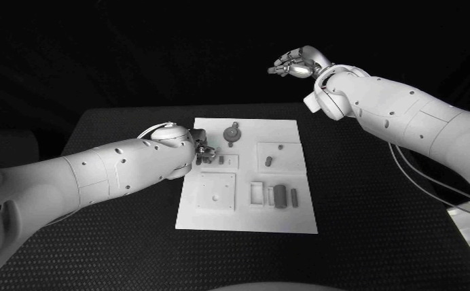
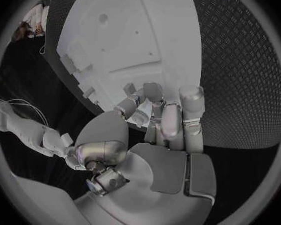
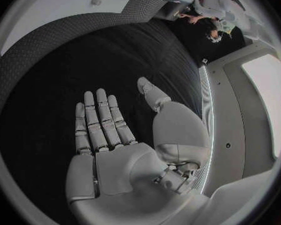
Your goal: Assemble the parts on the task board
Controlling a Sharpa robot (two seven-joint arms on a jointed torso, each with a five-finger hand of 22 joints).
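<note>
The white task board point(image 1: 245, 219) lies in the middle of the black table, and it also fills the far part of the left wrist view point(image 2: 115, 35). On it sit a round part point(image 1: 233, 133), two small pieces point(image 1: 266, 162) and two upright grey bars point(image 1: 280, 196). My left hand point(image 1: 201, 151) hangs over the board's left edge beside a small part point(image 1: 223, 160). Its fingers point(image 2: 168, 115) bend down toward the board, and the bent fingertips hide whether they hold anything. My right hand point(image 1: 294, 66) is raised high beyond the table's far edge, its fingers point(image 3: 100, 120) slightly bent, apart and empty.
A square recessed plate point(image 1: 212, 191) and a narrow slot point(image 1: 257, 192) occupy the board's near half. Bare black table point(image 1: 372, 202) surrounds the board on both sides. Cables point(image 1: 421, 175) trail under my right arm near the table's right edge.
</note>
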